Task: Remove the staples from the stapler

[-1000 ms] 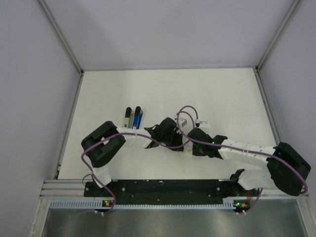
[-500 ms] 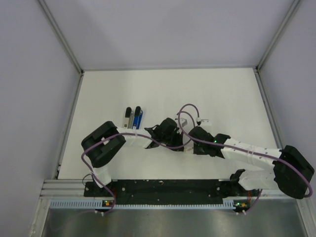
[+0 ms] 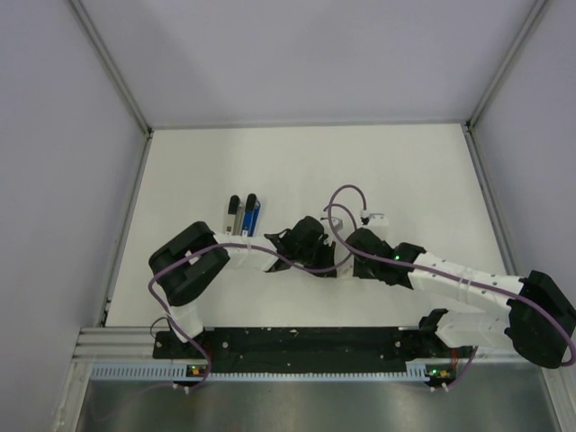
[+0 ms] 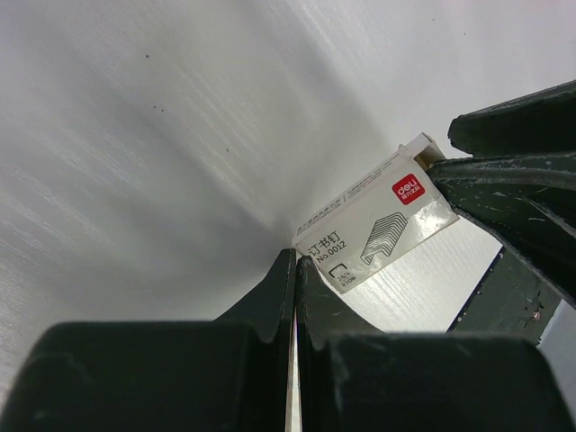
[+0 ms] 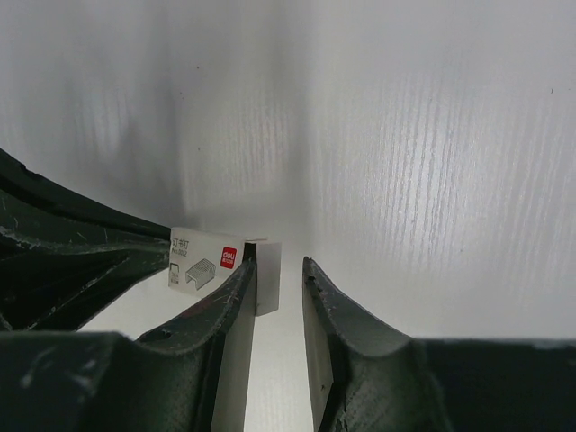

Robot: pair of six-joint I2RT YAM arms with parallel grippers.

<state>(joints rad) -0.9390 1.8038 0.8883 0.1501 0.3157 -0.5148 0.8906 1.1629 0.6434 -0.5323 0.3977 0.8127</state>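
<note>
The stapler [image 3: 243,216], black and blue, lies on the white table to the left of both grippers, and neither touches it. A small white staple box [image 4: 373,225] lies between the two grippers; no loose staples show. My left gripper [image 4: 295,261] is shut with nothing in it, its tips touching the box's near corner. My right gripper [image 5: 277,265] is open, its left finger [image 5: 236,292] against the box's open end flap [image 5: 267,274]. The box's printed face [image 5: 202,267] lies left of that finger. From above, both wrists [image 3: 337,259] partly hide the box.
The table [image 3: 423,180] is white, with grey walls and metal rails at the left, right and back. A purple cable [image 3: 346,202] loops above the right wrist. The arms' base rail [image 3: 297,342] runs along the near edge.
My right gripper has opened from shut. Its wrist has shifted slightly up and its elbow has swung out to the right. The left arm has not moved.
</note>
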